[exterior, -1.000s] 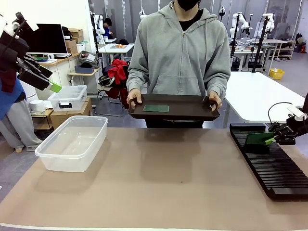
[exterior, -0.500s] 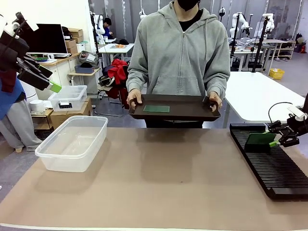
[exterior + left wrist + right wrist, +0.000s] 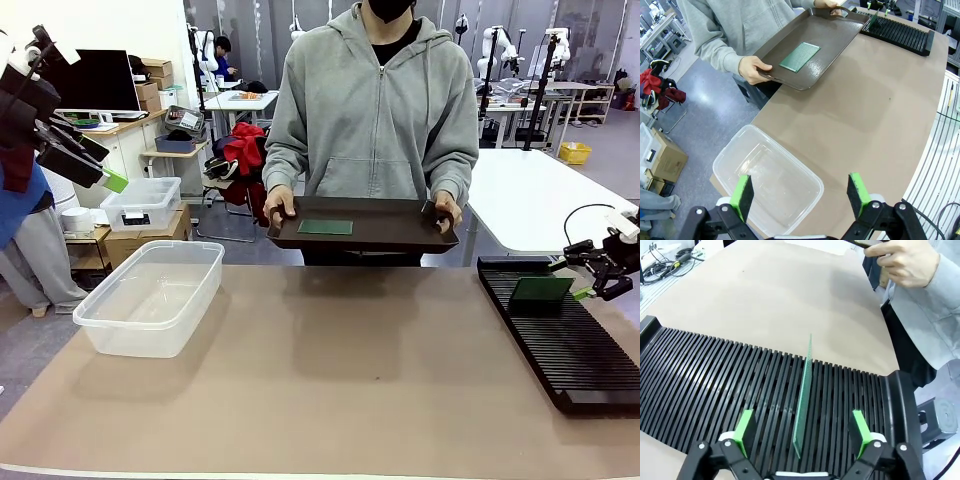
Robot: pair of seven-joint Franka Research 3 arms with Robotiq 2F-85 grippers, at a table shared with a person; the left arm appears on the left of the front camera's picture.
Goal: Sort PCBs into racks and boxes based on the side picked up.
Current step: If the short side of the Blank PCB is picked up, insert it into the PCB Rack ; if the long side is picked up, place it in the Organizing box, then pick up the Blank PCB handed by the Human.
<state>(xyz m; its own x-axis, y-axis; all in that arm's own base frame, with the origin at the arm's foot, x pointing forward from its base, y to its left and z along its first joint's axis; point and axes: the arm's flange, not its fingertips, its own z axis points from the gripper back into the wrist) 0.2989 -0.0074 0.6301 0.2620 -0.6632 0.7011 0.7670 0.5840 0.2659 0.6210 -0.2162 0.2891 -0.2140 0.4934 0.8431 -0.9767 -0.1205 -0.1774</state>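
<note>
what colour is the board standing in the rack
Thin flat rectangular board: green, clearest in right wrist view.

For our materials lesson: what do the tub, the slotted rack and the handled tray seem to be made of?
Tub: likely plastic, translucent, glossy; table shows through.
Slotted rack: probably moulded plastic, matte black.
Handled tray: seemingly plastic, dark brown, glossy with reflections.

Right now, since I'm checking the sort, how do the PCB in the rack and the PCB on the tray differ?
1. The rack PCB stands upright on edge; the tray PCB lies flat.
2. The rack PCB sits in a slot of the black rack; the tray PCB rests on the brown tray, held up by the person's hands.
Both are thin green rectangular boards.
</note>
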